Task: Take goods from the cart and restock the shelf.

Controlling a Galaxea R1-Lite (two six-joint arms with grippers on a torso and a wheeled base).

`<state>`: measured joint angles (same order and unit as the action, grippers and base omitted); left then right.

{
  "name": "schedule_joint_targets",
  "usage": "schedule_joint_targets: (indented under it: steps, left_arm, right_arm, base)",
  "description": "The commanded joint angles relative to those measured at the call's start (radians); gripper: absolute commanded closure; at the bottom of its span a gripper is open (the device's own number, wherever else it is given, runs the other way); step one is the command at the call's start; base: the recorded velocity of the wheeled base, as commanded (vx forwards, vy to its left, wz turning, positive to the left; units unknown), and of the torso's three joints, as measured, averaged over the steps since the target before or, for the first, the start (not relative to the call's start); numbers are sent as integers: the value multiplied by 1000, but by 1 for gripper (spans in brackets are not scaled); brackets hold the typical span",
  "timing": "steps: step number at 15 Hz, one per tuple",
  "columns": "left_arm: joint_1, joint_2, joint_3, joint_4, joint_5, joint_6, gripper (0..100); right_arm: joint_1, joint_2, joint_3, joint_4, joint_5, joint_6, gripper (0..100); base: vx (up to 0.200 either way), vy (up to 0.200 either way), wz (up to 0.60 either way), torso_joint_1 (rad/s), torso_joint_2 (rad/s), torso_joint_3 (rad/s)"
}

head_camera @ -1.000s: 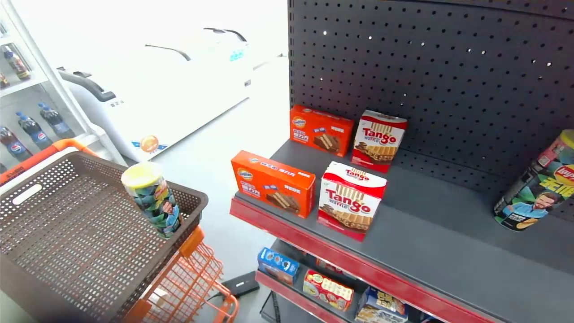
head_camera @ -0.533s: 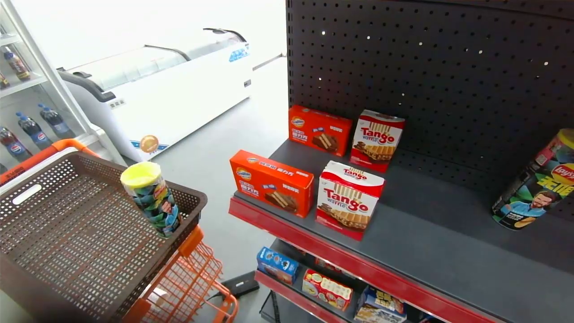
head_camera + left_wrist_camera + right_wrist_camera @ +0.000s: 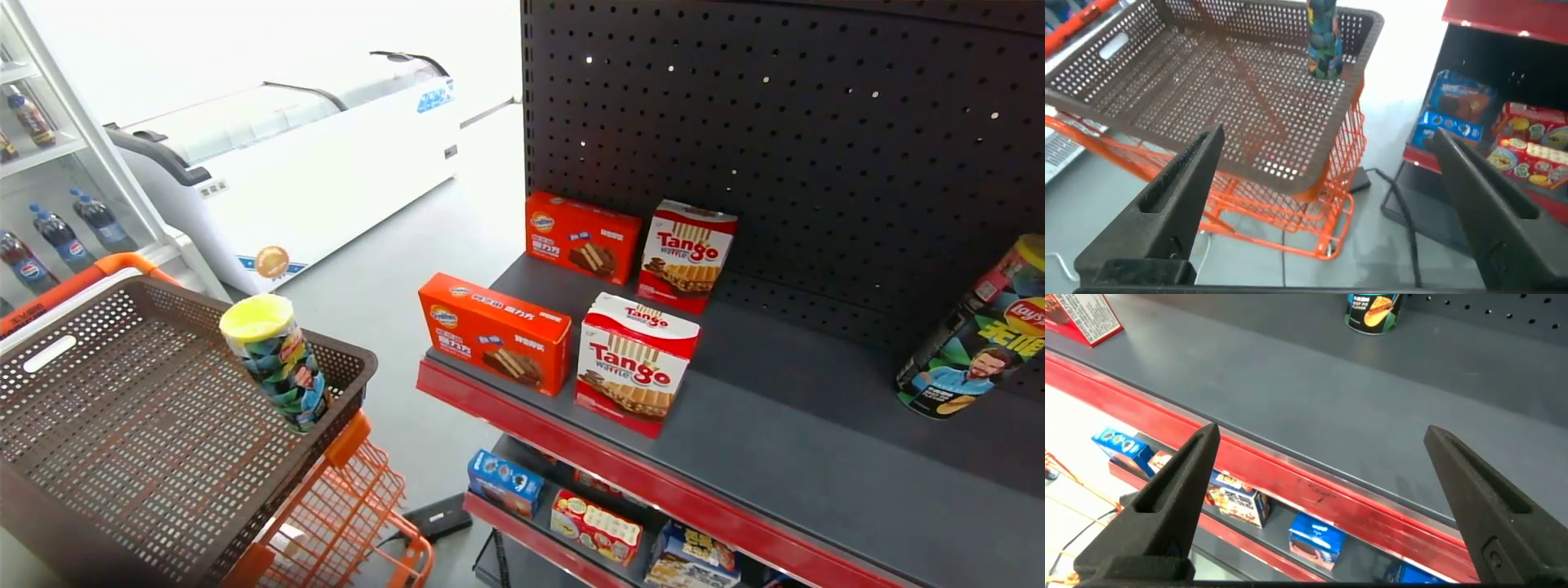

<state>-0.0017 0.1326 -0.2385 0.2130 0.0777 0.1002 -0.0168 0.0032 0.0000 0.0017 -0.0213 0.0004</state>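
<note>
standing upright in the cart (image 3: 122,425), 1 chip can (image 3: 276,359); both jaws gape wide, empty.

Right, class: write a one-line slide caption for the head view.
One chip canister stands in the cart basket beside a shelf holding wafer boxes.

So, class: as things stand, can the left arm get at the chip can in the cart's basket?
Probably yes. The chip can stands upright alone in the open-topped basket, and the left gripper faces it with fingers spread, nothing between.
</note>
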Motion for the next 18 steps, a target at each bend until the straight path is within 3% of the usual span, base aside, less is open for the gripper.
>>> schedule_joint_targets:
  steps: [1, 3, 5, 6, 7, 8, 10, 15, 18]
  left_arm:
    - [-27, 154, -10, -23, 7, -40, 0]
    - [-60, 295, -13, -142, 7, -66, 0]
    - [-38, 447, -13, -262, 2, -71, 0]
    - [-17, 515, -12, -326, 1, -76, 0]
    - [25, 687, -1, -497, -36, -85, 0]
    - [48, 815, 1, -646, -75, -120, 0]
    - [149, 996, -10, -836, -61, -108, 0]
    - [89, 1265, 34, -1169, -61, -91, 0]
    - [92, 1516, 65, -1508, -61, -89, 0]
  right_arm:
    - [0, 1, 0, 0, 0, 0, 0]
    - [1, 1, 0, 0, 0, 1, 0]
    - [0, 1, 0, 0, 0, 0, 0]
    - [0, 1, 0, 0, 0, 0, 0]
    - [0, 1, 0, 0, 0, 0, 0]
    - [0, 1, 0, 0, 0, 0, 0]
    - [0, 1, 0, 0, 0, 0, 0]
    - [0, 1, 0, 0, 0, 0, 0]
    - [0, 1, 0, 0, 0, 0, 0]
  base:
    - [0, 0, 0, 0, 0, 0]
    - [0, 0, 0, 0, 0, 0]
    - [0, 0, 0, 0, 0, 0]
    - [0, 0, 0, 0, 0, 0]
    - [0, 0, 0, 0, 0, 0]
    - [0, 0, 0, 0, 0, 0]
    - [0, 0, 0, 0, 0, 0]
    - [0, 0, 0, 0, 0, 0]
    - [0, 0, 0, 0, 0, 0]
